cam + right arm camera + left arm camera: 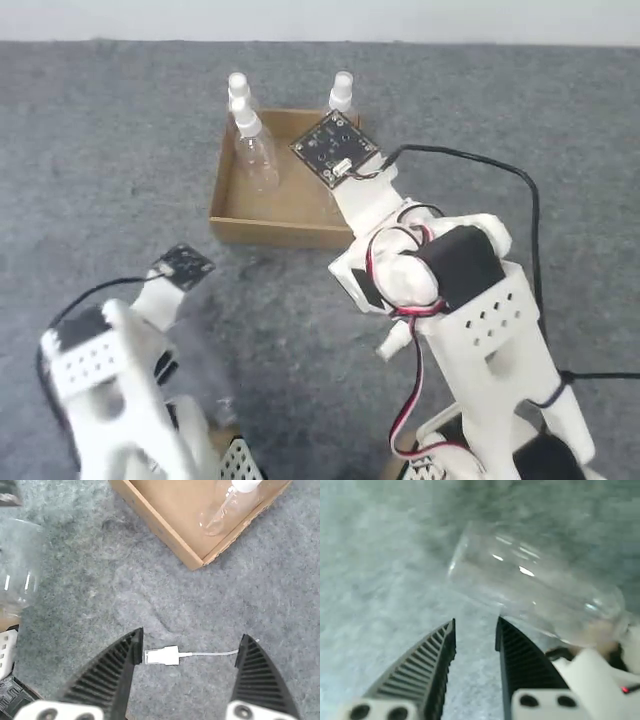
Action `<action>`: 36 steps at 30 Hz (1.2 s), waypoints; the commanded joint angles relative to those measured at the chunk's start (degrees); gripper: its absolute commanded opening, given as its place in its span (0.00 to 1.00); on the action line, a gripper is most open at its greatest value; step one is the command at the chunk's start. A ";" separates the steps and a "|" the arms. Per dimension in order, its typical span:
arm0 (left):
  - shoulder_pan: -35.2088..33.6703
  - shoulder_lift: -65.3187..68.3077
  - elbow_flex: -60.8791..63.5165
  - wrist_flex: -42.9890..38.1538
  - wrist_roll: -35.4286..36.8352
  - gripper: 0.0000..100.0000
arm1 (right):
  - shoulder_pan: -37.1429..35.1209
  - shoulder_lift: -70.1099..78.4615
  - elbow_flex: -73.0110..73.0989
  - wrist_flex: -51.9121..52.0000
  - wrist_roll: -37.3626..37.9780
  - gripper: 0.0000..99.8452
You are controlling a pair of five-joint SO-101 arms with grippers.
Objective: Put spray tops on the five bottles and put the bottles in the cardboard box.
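The cardboard box sits at the far middle of the grey carpet. Three clear bottles with white spray tops stand at it: one inside near the left wall, one at the far left corner, one at the far right. A clear bottle without a top lies on its side just beyond my left gripper, which is slightly open and holds nothing. My right gripper is wide open above the carpet near the box corner. A small white piece with a thin tube lies between its fingers.
My right arm's wrist hangs over the box's right side. My left arm stands at the near left. A black cable runs across the carpet on the right. Open carpet lies left of the box.
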 commanded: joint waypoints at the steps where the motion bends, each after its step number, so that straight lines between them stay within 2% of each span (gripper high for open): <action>1: 7.12 16.44 -6.46 0.53 2.64 0.12 | 0.92 -2.59 -0.79 1.98 -0.09 0.25; 4: 12.13 21.63 -10.42 0.35 8.88 0.12 | 0.92 -2.59 -0.79 1.98 -0.09 0.25; 13: 33.23 22.15 -14.46 0.18 25.76 0.12 | 0.92 -2.59 -0.79 1.98 -0.09 0.25; 17: 36.13 22.07 -16.66 -2.55 33.58 0.12 | 0.92 -2.59 -0.79 1.98 -0.09 0.25; 21: 34.64 21.98 -20.70 -1.23 38.24 0.12 | 0.92 -2.59 -0.79 1.98 -0.09 0.25; 26: 28.66 15.74 -22.64 0.88 39.21 0.12 | 0.92 -2.51 -0.70 1.98 -0.09 0.25; 29: 22.42 7.91 -21.85 1.23 38.95 0.12 | 0.57 -1.98 -0.62 1.89 -0.09 0.25; 32: 13.27 0.35 -20.70 0.97 38.77 0.12 | 0.48 -2.07 0.00 1.10 -0.09 0.25; 36: 5.01 -6.51 -17.19 1.23 33.85 0.12 | 0.48 -2.07 2.64 -2.42 -0.09 0.25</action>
